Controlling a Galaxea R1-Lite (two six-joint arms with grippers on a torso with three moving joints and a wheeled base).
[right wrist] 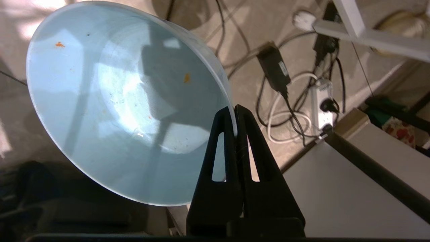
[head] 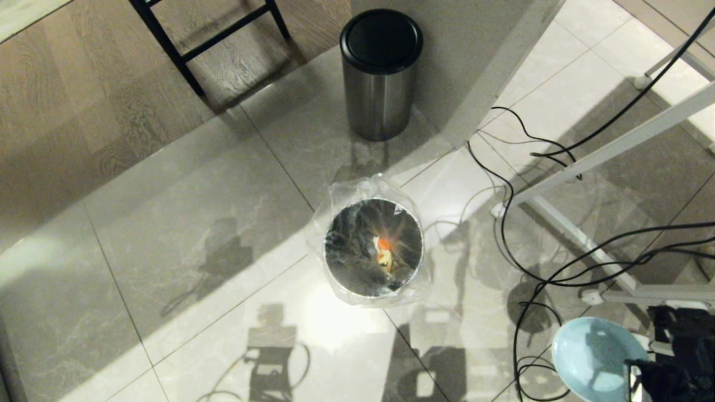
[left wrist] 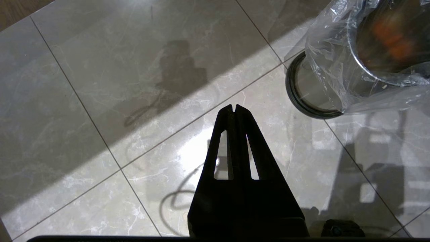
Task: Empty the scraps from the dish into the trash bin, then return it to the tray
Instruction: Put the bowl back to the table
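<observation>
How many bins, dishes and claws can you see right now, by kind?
Bins: 2, the bag-lined trash bin with scraps inside, and the steel bin with a black lid.
Dishes: 1, the pale blue dish, pinched at its rim by the right claw.
Claws: 2, the right one and the left claw, shut and empty above the floor.
Total: 5

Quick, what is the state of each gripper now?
Left gripper: closed, holding nothing, above the floor.
Right gripper: closed on the rim of the dish.

Sunlight bands cross the glossy floor tiles, casting hard shadows and white glare.
</observation>
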